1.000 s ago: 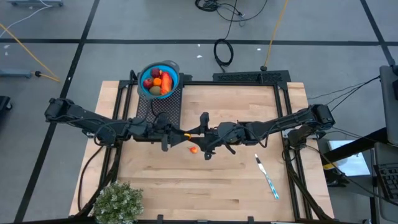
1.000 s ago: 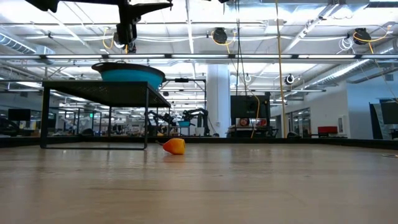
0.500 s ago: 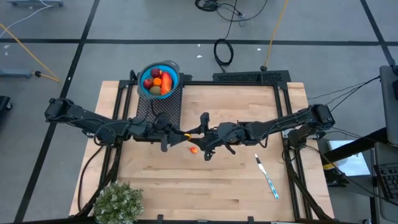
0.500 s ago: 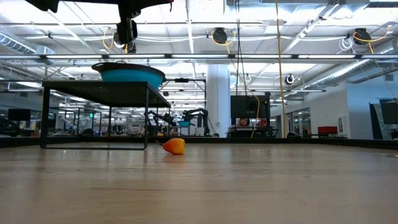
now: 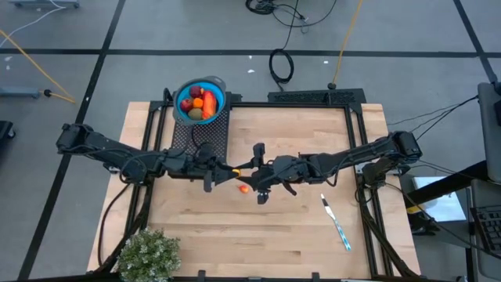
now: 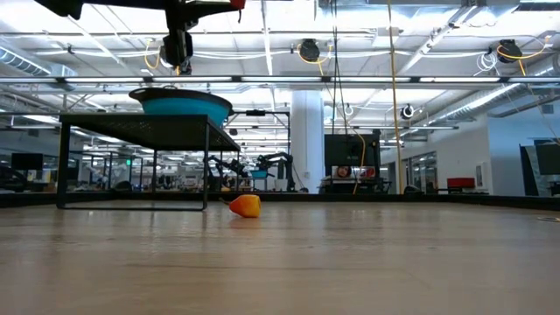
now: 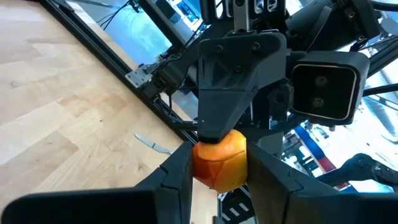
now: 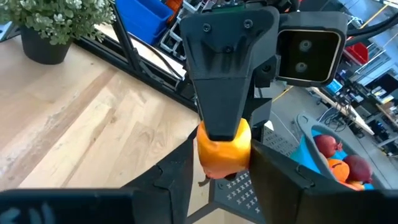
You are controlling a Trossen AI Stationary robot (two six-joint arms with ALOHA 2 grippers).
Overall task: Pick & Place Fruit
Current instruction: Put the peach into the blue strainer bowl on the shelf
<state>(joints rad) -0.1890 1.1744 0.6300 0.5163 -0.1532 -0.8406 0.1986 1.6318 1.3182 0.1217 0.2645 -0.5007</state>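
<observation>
Almost nothing moves since a second ago; I only see the right arm edge slightly right. My left end effector (image 5: pixel 232 168) and right end effector (image 5: pixel 244 170) meet mid-tabletop (image 5: pixel 297 227), both clamped on one orange bit (image 7: pixel 219 158). Another bit (image 5: pixel 245 188) lies just below them. The blue bowl (image 5: pixel 182 110) on the rack holds the remaining fruit (image 5: pixel 202 102).

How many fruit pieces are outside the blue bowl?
2: the held orange piece sits between the left gripper and right gripper; the loose orange piece lies on the table; none apparently hidden.
</observation>
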